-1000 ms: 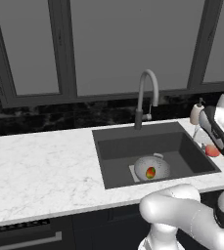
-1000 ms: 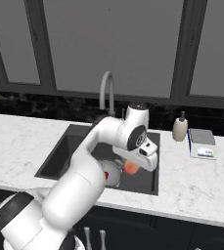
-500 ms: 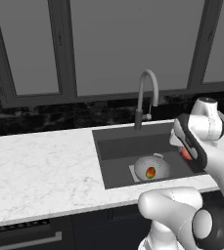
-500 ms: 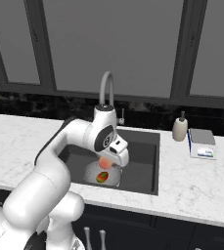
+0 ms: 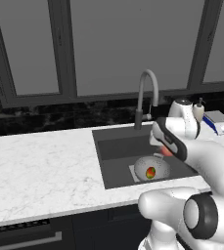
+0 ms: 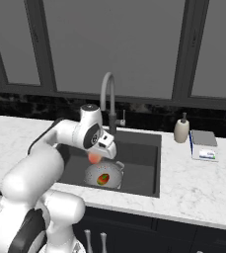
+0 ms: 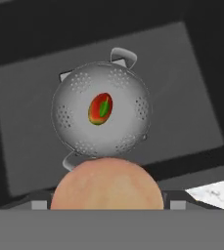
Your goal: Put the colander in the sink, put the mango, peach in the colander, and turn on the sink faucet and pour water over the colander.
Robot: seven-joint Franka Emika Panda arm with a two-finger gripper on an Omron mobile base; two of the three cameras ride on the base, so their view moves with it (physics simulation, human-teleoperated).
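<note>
We hold the peach (image 7: pixel 107 184) in the gripper (image 6: pixel 95 157) above the sink (image 6: pixel 144 158), near the colander (image 7: pixel 100 114) that already contains the mango (image 7: pixel 100 109), so step 2 is under way and the next move requires centering, then release.

The white arm rises from the base, bends at its dark elbow joint and reaches forward and down, the wrist angled so the hand points downward. The gripper (image 6: pixel 94 157) hangs with its 2 fingers spread wide around the peach (image 7: pixel 107 184), which sits clamped between them. In the hand view the fingers (image 7: pixel 41 204) show as small tips on both sides of the fruit.
</note>
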